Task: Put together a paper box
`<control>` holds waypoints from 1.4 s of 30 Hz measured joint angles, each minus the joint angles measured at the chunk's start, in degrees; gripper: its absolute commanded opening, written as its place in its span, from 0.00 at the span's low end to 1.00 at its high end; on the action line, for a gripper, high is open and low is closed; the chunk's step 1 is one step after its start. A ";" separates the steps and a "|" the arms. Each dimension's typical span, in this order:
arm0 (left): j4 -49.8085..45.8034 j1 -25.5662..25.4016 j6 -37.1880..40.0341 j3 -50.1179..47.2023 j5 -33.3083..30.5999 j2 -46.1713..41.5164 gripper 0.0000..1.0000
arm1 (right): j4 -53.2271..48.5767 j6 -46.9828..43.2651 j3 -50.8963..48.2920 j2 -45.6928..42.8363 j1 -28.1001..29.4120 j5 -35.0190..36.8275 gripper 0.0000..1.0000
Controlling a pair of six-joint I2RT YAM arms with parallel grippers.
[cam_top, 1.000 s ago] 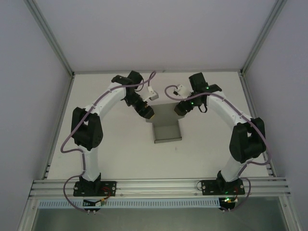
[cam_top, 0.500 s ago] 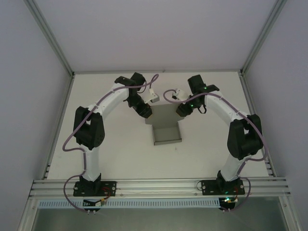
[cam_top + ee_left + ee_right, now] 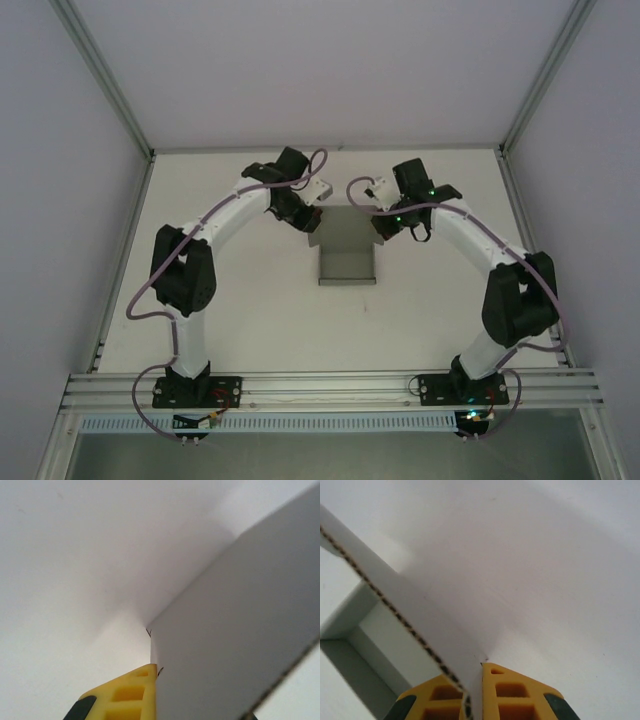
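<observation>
The paper box (image 3: 346,250) is a grey card piece in mid-table, with a raised front wall and flaps at its sides. My left gripper (image 3: 313,227) is at the box's back-left corner and my right gripper (image 3: 380,229) at its back-right corner. In the left wrist view, a yellow finger (image 3: 131,694) presses against an upright grey flap (image 3: 235,625); the other finger is hidden behind the card. In the right wrist view, both yellow fingers (image 3: 517,695) are shut on a flap (image 3: 440,625) whose corrugated edge runs between them.
The white table (image 3: 240,310) is bounded by aluminium rails at the left (image 3: 125,260), right (image 3: 525,220) and front (image 3: 330,385). White walls rise behind and beside it. Purple cables loop off both arms near the box.
My left gripper has moved a little towards the back of the box, and both grippers have shut on its side flaps. The box sits slightly farther back than before.
</observation>
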 measured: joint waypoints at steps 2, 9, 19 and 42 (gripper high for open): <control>4.26 -0.44 -7.23 -1.64 -1.77 -0.79 0.00 | 2.75 9.11 -1.90 -1.92 1.73 3.74 0.00; 12.79 -2.89 -24.48 -5.18 -9.81 -1.57 0.00 | 6.69 34.93 -3.30 -1.70 8.76 19.08 0.00; 21.33 -5.64 -38.36 -9.31 -17.92 -2.99 0.00 | 12.98 56.37 -2.08 2.27 10.25 28.22 0.00; 48.43 -9.53 -38.01 -31.04 -27.74 -9.31 0.04 | 49.44 46.34 -25.62 -0.92 13.35 33.18 0.00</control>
